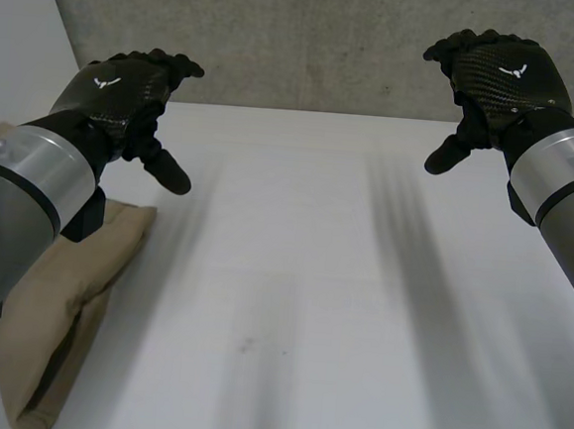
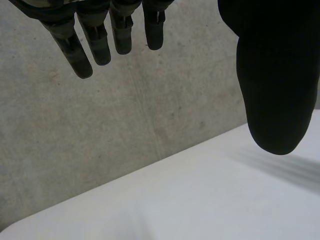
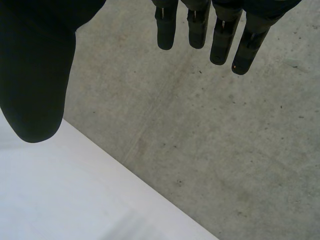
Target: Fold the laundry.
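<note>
So, my left hand (image 1: 118,92) and right hand (image 1: 502,77) hang loose and empty above the surface (image 1: 312,276). The cloth (image 1: 72,297) lies under my left arm (image 1: 14,203), lengthwise toward me, so left's nearer.

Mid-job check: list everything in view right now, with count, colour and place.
cloth: one, beige, lying folded at the table's left edge, partly under the left arm.
table: one, white, under both hands.
wall: one, grey concrete, behind the table's far edge.
left arm: one, grey, reaching over the cloth.
right arm: one, grey, over the table's right side.
left hand: one, black, raised above the table's far left, open and holding nothing.
right hand: one, black, raised above the far right, open and holding nothing.
</note>
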